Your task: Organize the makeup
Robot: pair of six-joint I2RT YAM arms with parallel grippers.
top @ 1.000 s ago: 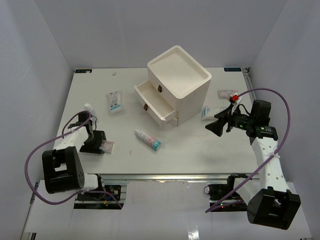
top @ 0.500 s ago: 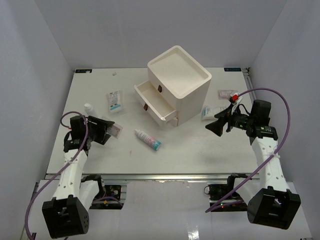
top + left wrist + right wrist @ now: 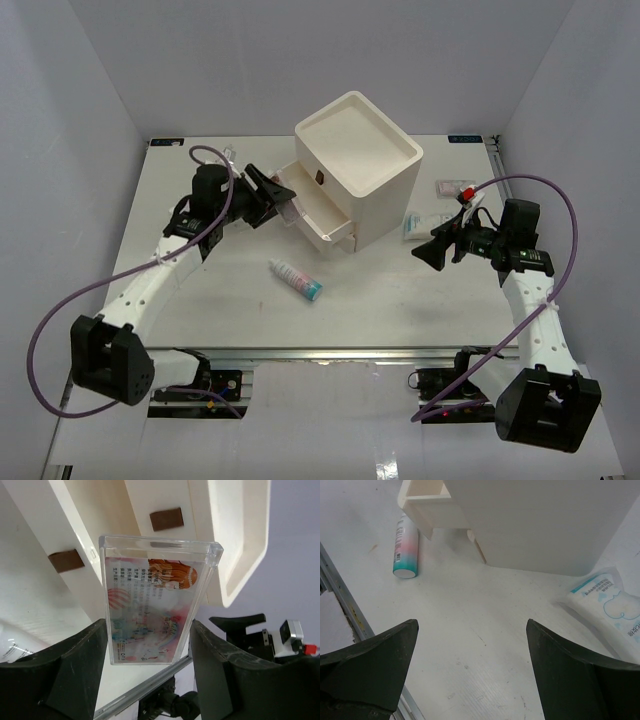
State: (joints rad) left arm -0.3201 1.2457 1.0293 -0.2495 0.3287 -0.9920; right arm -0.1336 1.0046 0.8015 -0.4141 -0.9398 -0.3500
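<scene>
Left end effector (image 3: 147, 630): clamped on the pink-print sachet (image 3: 152, 600), one dark finger (image 3: 80, 670) on each long edge.
Pink-print sachet: flat, clear and rigid-looking, held upright off the tabletop (image 3: 380, 290), close in front of the drawer fronts; whether it touches them cannot be told.
Left arm: stretched across the left half of the tabletop, its tip at the left side of the drawer box (image 3: 355, 150).
Drawer box: cream, near the middle back of the tabletop, the lower drawer pulled out toward the left arm and the upper one shut, with dark red knobs (image 3: 166, 518) on their fronts.
Right end effector (image 3: 470, 625): jaws spread wide, gripping nothing, hovering over bare tabletop to the right of the box.
White tube (image 3: 295, 278): lying on its side in front of the box, teal cap pointing toward the near edge, apart from both arms.
Blue-print sachet (image 3: 610, 605): flat on the tabletop, just beside the box's right wall.
Second pink sachet (image 3: 455, 188): flat near the right edge, behind the right end effector.
</scene>
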